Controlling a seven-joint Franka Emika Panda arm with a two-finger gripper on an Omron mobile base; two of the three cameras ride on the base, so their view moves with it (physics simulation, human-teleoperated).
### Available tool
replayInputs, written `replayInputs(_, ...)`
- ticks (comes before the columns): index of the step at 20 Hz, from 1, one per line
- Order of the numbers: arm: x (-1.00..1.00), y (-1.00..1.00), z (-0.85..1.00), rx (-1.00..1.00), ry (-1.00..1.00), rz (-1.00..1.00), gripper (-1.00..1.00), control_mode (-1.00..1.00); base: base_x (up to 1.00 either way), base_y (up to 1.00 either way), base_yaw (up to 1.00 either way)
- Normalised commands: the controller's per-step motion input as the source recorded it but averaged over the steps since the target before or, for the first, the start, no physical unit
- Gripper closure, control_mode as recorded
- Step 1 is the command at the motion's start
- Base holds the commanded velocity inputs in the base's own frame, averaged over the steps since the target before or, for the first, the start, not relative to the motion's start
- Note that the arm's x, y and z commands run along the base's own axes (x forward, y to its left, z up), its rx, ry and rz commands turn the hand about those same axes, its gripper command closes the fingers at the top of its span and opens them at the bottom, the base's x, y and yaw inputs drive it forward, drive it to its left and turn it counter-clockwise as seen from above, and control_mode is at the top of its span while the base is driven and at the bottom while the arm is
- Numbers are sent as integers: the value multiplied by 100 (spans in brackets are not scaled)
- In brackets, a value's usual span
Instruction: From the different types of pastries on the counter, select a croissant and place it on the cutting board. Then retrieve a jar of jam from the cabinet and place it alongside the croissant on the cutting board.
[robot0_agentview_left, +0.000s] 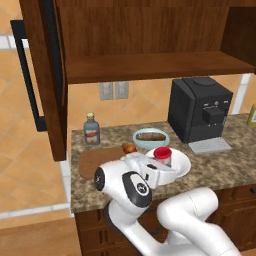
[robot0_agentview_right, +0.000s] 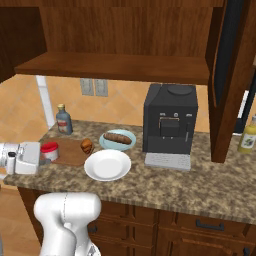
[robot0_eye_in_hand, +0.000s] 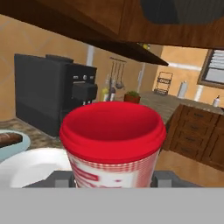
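Hand view puts the jar (robot0_eye_in_hand: 113, 146) between the tool's (robot0_eye_in_hand: 111, 179) fingers, which are closed on its sides below the red lid. It hangs high in the air, out in front of the board (robot0_agentview_right: 70, 152) and the croissant (robot0_agentview_right: 87, 146). Small, rigid and probably smooth, it suits this mid-body grip.

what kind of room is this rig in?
A home-style kitchen, simulated. Signs: a granite-look counter over wooden drawers, a black coffee machine, an open wall cabinet, and pastries by a cutting board. The gripper holds a jar of jam.
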Motion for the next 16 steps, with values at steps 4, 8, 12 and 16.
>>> replayInputs(4, 16, 6, 0, -2, -6, -1, 100, -100, 0, 0, 0)
replayInputs(8, 33, 35, 0, -1, -9, 0, 100, -100, 0, 0, 0)
replayInputs(12, 43, 62, 0, 0, -10, 0, 100, -100, 0, 0, 0)
replayInputs(16, 38, 63, 0, 0, -4, 0, 100, -100, 0, 0, 0)
